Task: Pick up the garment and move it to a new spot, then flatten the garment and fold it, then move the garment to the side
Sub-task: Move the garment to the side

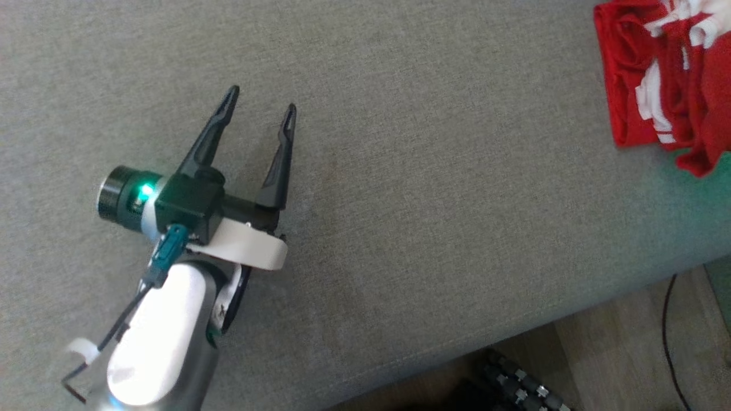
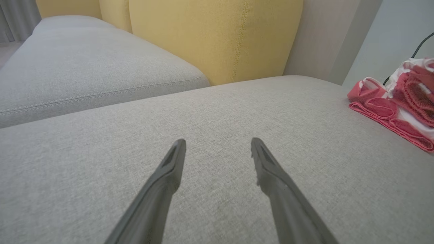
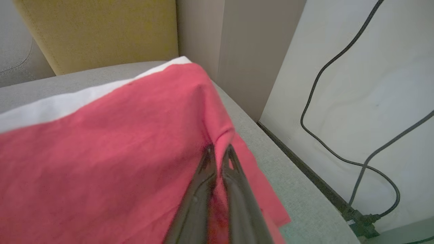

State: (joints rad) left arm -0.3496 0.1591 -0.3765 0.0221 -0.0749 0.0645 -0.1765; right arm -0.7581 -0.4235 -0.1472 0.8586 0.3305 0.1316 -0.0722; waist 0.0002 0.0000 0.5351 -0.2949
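the left gripper (image 1: 261, 105) hovers wide open and empty over the grey sofa seat (image 1: 428, 200); the right gripper (image 3: 218, 149) pinches the red shorts (image 3: 118, 142).

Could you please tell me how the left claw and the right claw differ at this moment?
The left claw stands wide open; the right claw is shut. The left claw holds nothing above the grey cushion; the right claw pinches a fold of the red garment. Both are long, dark and slender.
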